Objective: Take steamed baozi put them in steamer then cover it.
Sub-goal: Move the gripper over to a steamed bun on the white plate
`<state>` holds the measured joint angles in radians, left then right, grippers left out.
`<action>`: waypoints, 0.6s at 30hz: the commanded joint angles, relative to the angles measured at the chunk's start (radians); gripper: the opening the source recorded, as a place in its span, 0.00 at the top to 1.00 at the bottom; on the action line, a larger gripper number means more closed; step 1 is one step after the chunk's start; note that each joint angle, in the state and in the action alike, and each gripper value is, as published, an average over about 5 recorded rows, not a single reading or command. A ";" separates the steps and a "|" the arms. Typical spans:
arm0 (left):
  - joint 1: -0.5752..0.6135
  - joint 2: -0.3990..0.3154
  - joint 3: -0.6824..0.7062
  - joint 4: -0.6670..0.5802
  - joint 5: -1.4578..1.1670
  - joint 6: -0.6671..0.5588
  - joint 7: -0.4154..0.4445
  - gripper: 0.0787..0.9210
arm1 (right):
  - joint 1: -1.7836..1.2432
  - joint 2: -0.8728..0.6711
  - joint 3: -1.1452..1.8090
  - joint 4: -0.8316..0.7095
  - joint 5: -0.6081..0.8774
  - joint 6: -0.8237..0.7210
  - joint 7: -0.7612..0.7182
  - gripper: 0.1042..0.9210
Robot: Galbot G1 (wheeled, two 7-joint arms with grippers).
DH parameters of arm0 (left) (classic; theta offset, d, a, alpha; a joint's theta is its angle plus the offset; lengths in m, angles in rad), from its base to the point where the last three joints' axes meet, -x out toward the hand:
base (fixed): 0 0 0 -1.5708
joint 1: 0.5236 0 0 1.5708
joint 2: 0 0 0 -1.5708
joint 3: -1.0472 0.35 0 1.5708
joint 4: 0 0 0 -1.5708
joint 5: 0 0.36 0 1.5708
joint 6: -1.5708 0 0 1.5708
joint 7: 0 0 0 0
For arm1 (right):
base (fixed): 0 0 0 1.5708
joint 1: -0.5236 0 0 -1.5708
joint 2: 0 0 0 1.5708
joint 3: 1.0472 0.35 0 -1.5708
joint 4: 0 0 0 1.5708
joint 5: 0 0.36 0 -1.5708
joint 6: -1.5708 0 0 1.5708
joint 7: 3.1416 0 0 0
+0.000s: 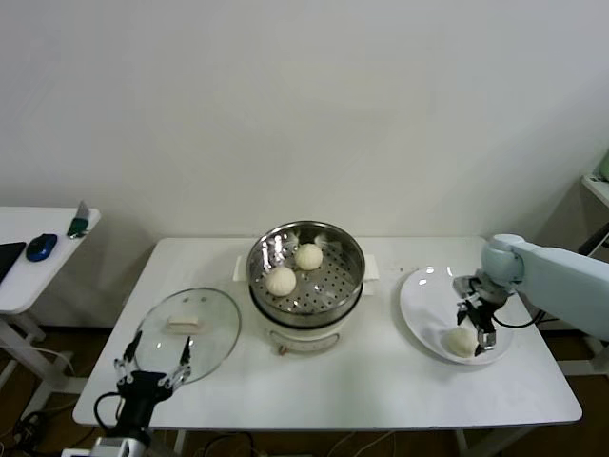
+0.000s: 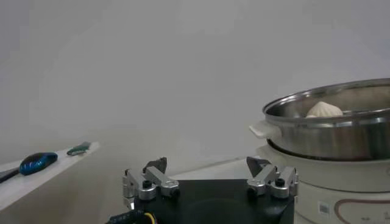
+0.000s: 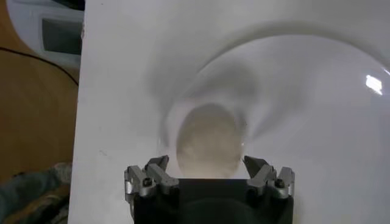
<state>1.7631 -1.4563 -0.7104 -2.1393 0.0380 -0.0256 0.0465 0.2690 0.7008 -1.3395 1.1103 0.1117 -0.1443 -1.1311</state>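
Two cream-white baozi (image 1: 308, 256) (image 1: 281, 281) lie on the perforated tray of the shiny steamer (image 1: 350, 282) at the table's middle. A third baozi (image 1: 461, 341) rests on the white plate (image 1: 419, 303) at the right. My right gripper (image 1: 476, 328) hangs open just above that bun, its fingers straddling it without touching; the right wrist view shows the bun (image 3: 207, 143) between the spread fingertips (image 3: 159, 163). My left gripper (image 1: 152, 367) waits open at the table's front left edge, beside the glass lid (image 1: 214, 328). In the left wrist view the steamer (image 2: 341, 131) stands ahead with one baozi (image 2: 324, 109) showing over its rim.
A second white table (image 1: 38, 276) at far left carries a blue mouse (image 1: 41, 247) and a small green object (image 1: 78, 227). The table's right edge lies close beside the plate. A wall stands behind the table.
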 commanded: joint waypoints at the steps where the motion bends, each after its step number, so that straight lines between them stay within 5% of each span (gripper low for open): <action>1: 0.002 0.001 0.001 0.003 0.002 -0.001 0.000 0.12 | -0.060 0.009 0.044 -0.032 -0.027 0.005 0.001 0.12; 18: 0.008 0.000 0.003 0.001 0.004 -0.003 0.000 0.12 | -0.055 0.034 0.055 -0.061 -0.020 0.013 0.000 0.24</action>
<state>1.7697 -1.4561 -0.7093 -2.1366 0.0401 -0.0290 0.0465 0.2240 0.7321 -1.2928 1.0576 0.0947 -0.1334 -1.1302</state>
